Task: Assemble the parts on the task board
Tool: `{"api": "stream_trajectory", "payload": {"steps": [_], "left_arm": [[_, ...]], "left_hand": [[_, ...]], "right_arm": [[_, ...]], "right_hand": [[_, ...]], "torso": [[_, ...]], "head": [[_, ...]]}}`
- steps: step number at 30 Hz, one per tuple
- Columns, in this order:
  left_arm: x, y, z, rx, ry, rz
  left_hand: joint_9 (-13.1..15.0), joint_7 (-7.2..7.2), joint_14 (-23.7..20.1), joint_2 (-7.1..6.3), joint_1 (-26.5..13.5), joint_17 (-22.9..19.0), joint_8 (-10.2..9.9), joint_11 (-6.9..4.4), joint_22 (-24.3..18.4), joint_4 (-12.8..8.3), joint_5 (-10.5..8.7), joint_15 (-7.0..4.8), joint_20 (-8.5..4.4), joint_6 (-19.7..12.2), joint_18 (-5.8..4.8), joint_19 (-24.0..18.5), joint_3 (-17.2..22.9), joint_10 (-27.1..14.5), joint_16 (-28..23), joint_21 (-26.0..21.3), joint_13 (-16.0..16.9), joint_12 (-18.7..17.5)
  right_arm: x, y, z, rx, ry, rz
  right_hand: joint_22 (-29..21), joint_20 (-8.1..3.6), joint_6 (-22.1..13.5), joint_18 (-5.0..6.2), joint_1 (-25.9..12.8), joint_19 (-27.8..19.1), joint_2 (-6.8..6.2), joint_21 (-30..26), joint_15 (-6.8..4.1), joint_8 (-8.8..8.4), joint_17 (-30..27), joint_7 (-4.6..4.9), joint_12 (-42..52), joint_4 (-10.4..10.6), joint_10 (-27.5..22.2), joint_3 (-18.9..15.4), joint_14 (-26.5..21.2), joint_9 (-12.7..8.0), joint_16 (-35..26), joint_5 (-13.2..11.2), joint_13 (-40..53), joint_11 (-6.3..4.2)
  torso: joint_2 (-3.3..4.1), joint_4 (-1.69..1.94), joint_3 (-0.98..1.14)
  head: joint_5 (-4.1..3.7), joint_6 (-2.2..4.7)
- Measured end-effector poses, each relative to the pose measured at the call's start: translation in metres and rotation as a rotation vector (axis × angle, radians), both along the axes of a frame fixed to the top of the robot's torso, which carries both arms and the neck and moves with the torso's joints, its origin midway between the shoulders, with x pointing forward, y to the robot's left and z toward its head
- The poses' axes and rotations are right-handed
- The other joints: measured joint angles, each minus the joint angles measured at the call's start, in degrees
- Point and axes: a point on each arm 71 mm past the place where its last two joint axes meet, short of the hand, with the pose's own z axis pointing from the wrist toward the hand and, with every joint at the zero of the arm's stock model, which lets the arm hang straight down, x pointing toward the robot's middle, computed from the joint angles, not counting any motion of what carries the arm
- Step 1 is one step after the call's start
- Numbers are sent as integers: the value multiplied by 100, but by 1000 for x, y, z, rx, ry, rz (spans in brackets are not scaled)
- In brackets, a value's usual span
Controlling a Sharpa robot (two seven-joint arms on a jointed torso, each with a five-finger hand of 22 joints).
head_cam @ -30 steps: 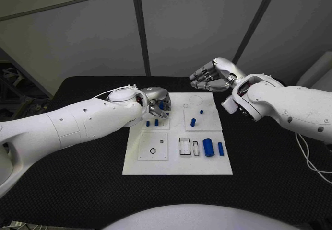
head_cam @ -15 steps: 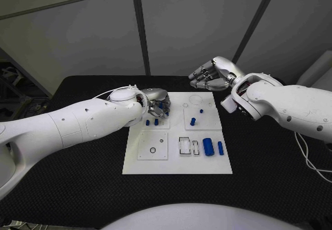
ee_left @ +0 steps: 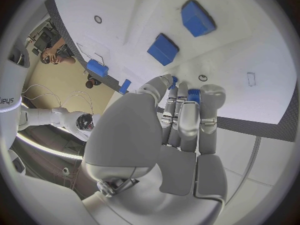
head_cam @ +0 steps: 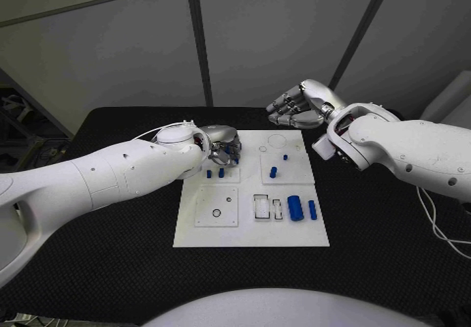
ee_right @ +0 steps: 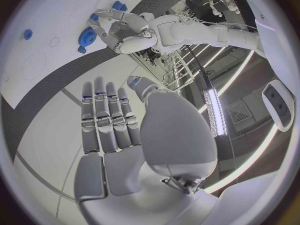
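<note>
Left hand [head_cam: 224,148]: over the far left part of the task board [head_cam: 251,231], fingers curled around a small blue part [ee_left: 193,94] held at the fingertips.
Task board: white plate in the middle of the black table [head_cam: 108,272].
Standing parts [head_cam: 215,174]: two blue pegs upright just beside the left hand.
Lying parts [head_cam: 302,208]: blue cylinders flat in the board's right near section.
Right hand [head_cam: 299,107]: raised beyond the board's far right corner, fingers straight and slightly apart, holding nothing.
</note>
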Motion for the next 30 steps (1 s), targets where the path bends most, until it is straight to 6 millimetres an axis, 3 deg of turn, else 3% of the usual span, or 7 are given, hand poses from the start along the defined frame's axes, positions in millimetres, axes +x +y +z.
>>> {"api": "stream_trajectory", "payload": {"steps": [16,24,30], "left_arm": [[1,-2,0,3,4,-2],[1,-2,-1,3,5,-4],[0,-2,-1,-2,0,-4]], "left_hand": [[-18,18,61,-2,-2,80,-26,-1,175,-31,-48,-20,10,23,3,92,79,41,90,233,3,-50],[-17,-1,211,17,-17,288,-28,-57,410,-119,-48,-67,-34,295,2,237,311,333,270,573,5,-108],[-15,10,215,46,-1,4,-50,-63,574,-206,-49,-71,-43,400,5,325,475,472,198,789,13,-239]], "right_arm": [[0,1,0,0,0,3],[-1,1,0,-1,0,4],[-1,1,0,-1,0,4]], "right_hand": [[1,0,0,0,0,0,0,0,0,0,1,0,0,0,0,0,0,0,0,0,0,0],[-6,0,0,0,0,0,0,-23,0,0,1,0,0,0,0,0,0,0,0,0,0,0],[-6,0,0,0,0,0,0,-23,0,0,-4,0,0,0,0,0,0,0,0,0,0,0]], "torso": [[-5,1,-1],[-5,2,-1],[-8,3,-1]], "head": [[-5,-13],[-8,-22],[-12,-22]]}}
